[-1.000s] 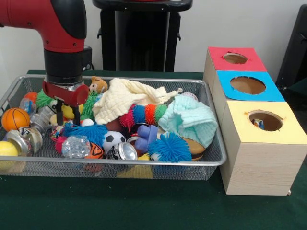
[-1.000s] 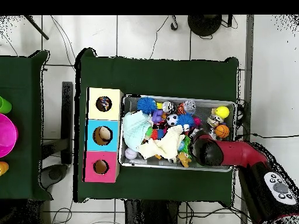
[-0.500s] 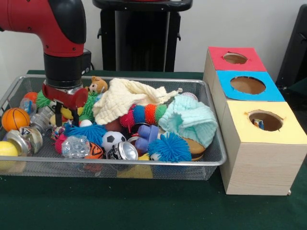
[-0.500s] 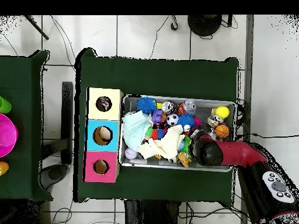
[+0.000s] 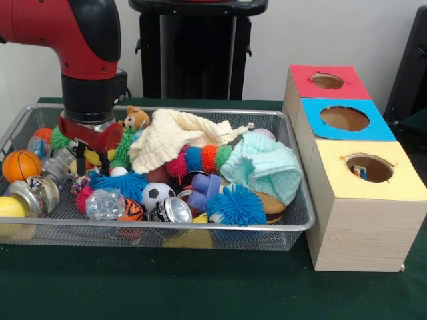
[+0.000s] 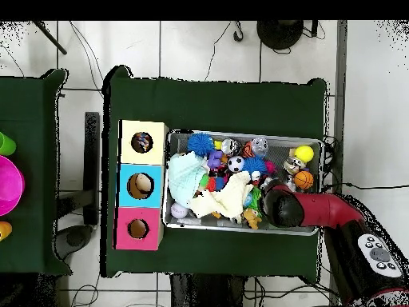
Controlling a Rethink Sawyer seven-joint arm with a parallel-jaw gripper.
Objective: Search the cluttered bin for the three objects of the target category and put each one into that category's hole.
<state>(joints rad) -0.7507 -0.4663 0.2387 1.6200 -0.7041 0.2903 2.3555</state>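
3 boxes stand beside the wire bin of toys. Down among them sits the gripper; I cannot tell its grip.

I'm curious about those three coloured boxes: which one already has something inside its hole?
The yellow box, nearest the camera in the front view: something shows inside its hole, and inside the blue one's too, unlike the red one's.
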